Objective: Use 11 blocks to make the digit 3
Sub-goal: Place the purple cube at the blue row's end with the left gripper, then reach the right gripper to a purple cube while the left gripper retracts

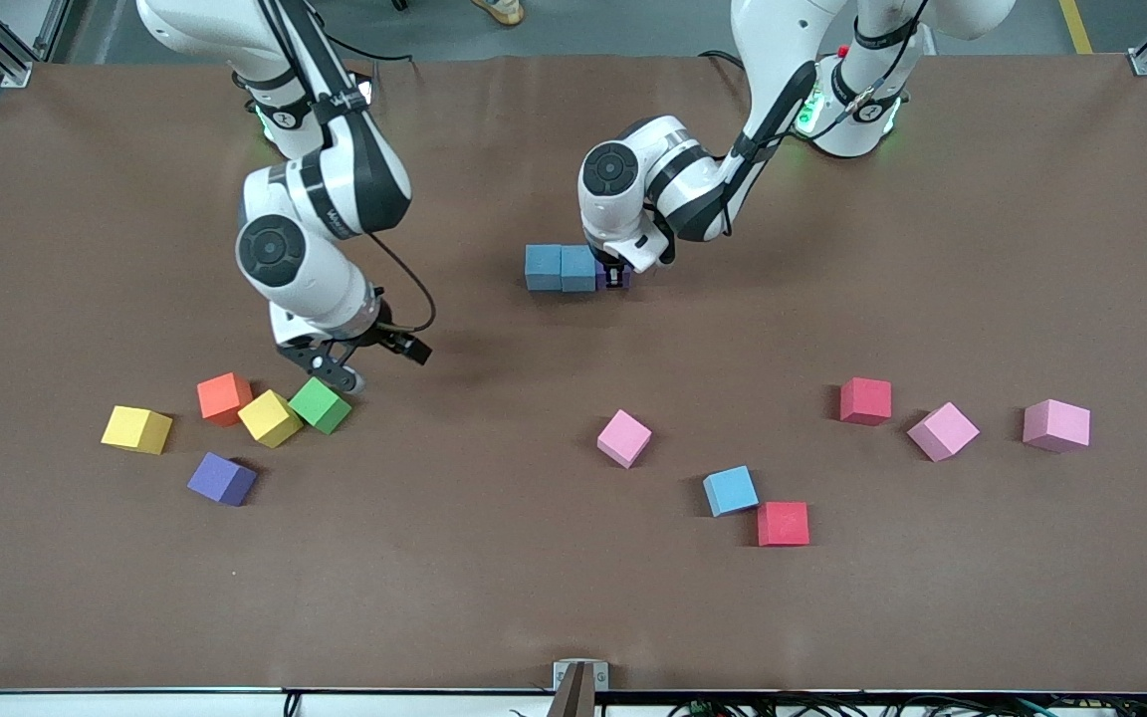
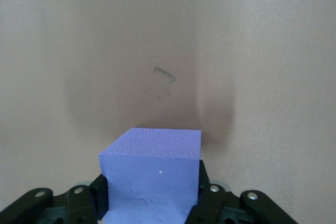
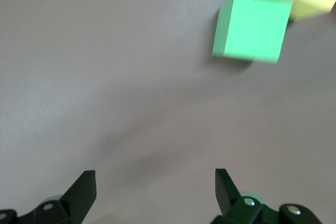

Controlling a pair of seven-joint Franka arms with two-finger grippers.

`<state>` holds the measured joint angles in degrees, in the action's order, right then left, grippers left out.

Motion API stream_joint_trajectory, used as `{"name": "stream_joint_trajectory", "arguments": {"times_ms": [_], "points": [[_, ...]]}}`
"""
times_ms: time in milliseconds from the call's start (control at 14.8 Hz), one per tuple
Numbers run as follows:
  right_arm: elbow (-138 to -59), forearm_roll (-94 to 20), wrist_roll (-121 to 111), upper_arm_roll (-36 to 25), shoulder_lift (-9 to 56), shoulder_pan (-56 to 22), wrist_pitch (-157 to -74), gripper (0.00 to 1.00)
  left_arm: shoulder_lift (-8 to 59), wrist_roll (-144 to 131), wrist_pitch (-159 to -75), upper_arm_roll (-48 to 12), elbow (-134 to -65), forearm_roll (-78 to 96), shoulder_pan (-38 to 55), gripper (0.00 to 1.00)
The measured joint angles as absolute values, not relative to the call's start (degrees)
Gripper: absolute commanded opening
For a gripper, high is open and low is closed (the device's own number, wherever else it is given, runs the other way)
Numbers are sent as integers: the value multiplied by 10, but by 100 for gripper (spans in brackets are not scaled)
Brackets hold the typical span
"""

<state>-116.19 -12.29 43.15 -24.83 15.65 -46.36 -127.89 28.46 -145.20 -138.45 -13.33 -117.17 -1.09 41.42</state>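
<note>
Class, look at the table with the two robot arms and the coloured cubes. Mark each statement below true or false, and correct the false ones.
1. The left gripper holds a purple cube. True.
2. The right gripper is shut on the green cube. False: its jaws are open, and the green cube lies loose on the table.
3. Two blue cubes sit side by side, touching. True.
4. The orange cube is stacked on a yellow cube. False: both rest on the table, side by side.

White arms (image 1: 315, 249), black joint bands, black cables, green base lights.
</note>
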Motion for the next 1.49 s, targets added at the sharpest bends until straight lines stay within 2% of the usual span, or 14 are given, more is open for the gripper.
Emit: {"name": "stream_joint_trajectory", "arguments": {"times_ms": [68,135,203,270,338,608,945,1215,1485], "points": [[-1161,-104,431,-248,156,-454,-1289,100,287,-1452,-1384,-133,-1168,-11,414,28],[-1160,-88,430,-248,156,-443,-1298,100,289,-1452,-1384,-133,-1165,-11,414,36],[-1159,-77,423,-248,156,-431,-1303,100,291,-1452,-1384,-133,-1162,-11,414,49],[-1156,-72,408,-249,156,-416,-1305,100,292,-1452,-1384,-133,-1160,-11,414,72],[-1149,-69,383,-249,156,-399,-1306,100,293,-1452,-1383,-133,-1159,-11,414,100],[-1089,-67,279,-251,155,-320,-1306,100,296,-1452,-1383,-133,-1155,-11,414,100],[-1018,-67,245,-251,155,-284,-1296,100,277,-1452,-1338,-133,-1142,-11,414,100],[-1010,-67,212,-250,160,-259,-1247,100,234,-1452,-1281,-141,-1140,-11,414,100],[-1010,-67,196,-249,175,-247,-1241,100,191,-1439,-1238,-143,-1129,-11,410,100]]}}
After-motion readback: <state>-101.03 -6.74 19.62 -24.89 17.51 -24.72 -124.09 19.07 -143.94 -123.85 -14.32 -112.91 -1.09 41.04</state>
